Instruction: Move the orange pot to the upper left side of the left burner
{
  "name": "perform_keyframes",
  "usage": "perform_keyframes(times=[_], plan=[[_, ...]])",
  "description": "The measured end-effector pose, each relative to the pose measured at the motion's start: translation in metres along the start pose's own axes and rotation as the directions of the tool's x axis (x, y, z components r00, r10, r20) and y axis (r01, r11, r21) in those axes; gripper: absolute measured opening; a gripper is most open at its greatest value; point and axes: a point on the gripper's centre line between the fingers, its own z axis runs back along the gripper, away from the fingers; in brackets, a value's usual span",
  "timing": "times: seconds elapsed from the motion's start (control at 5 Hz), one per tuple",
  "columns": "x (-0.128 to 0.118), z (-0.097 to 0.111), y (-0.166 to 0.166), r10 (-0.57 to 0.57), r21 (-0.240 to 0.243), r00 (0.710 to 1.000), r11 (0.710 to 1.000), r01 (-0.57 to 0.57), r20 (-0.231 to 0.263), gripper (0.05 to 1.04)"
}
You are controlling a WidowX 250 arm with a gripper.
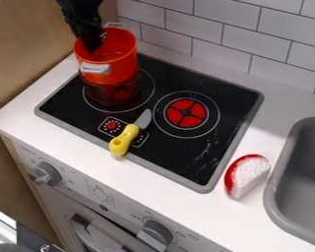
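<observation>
Camera view shows us the orange pot (120, 71) upright over the upper left part of the left burner (144, 90), with its dark red reflection in the black hob (232, 115) below. One pale handle (95, 68) faces us; the other (114, 24) is at the far rim. The gripper (93, 46) hangs down from the top edge into the pot, at its left side; we cannot tell whether its jaws are apart, together or clamped on the wall. Nearer us, a knife (126, 138) lies with its yellow grip across the hob's front edge and its blade beside the right burner (186, 112). On the white surface (200, 211), a red-and-white piece (248, 174) sits between hob and sink (274, 199).
</observation>
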Motion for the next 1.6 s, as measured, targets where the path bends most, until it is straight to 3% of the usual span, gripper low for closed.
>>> perform_keyframes(times=[0.4,0.6,1.2,1.4,1.6], plan=[[-0.004,0.002,-0.014,0.016,-0.044,0.998,0.999,-0.019,-0.061,0.77],[-0.005,0.016,-0.021,0.027,-0.052,0.996,0.998,-0.032,-0.08,0.99],[-0.009,0.063,-0.049,0.059,-0.09,0.986,0.993,-0.074,-0.155,0.999],[-0.012,0.083,-0.058,0.07,-0.091,0.985,0.992,-0.085,-0.159,0.999],[-0.014,0.09,-0.07,0.07,-0.112,0.986,0.99,-0.087,-0.153,0.999]])
